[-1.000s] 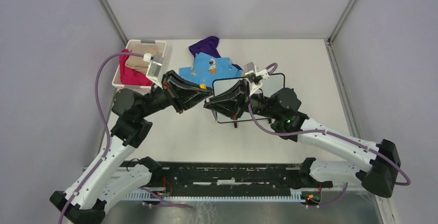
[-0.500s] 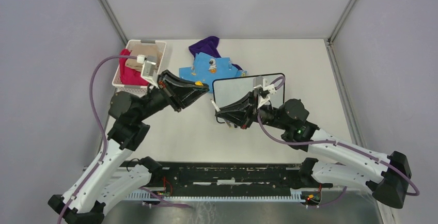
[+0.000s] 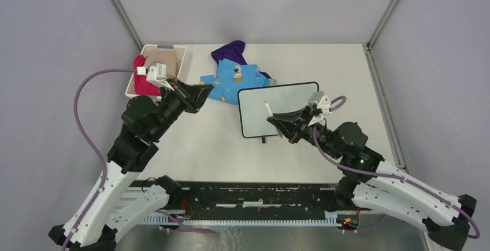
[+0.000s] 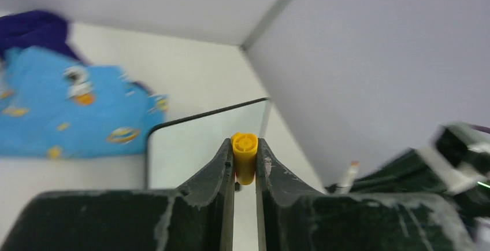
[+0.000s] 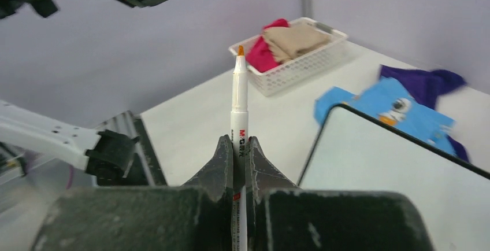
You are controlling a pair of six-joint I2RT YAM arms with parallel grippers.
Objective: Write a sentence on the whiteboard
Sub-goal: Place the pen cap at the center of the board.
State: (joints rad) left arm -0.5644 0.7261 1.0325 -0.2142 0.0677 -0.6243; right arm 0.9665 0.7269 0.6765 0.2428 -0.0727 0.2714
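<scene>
The whiteboard (image 3: 286,109) lies flat at mid-table, black-framed, and no sentence shows on its white face. My right gripper (image 3: 273,121) hovers over the board's near left part, shut on a white marker (image 5: 238,106). The marker's bare orange tip (image 5: 240,50) points away from the wrist. My left gripper (image 3: 207,91) is raised to the left of the board, over the blue cloth's edge. It is shut on the marker's yellow cap (image 4: 244,157). In the left wrist view the whiteboard (image 4: 190,147) lies beyond the cap.
A white basket (image 3: 173,55) with red and tan cloths stands at the back left. A blue patterned cloth (image 3: 234,75) and a purple cloth (image 3: 231,50) lie behind the board. Grey walls close the table on three sides.
The two grippers, close together over the board's left edge a second ago, have drawn apart. The left went back left with the cap, the right went right with the uncapped marker.
</scene>
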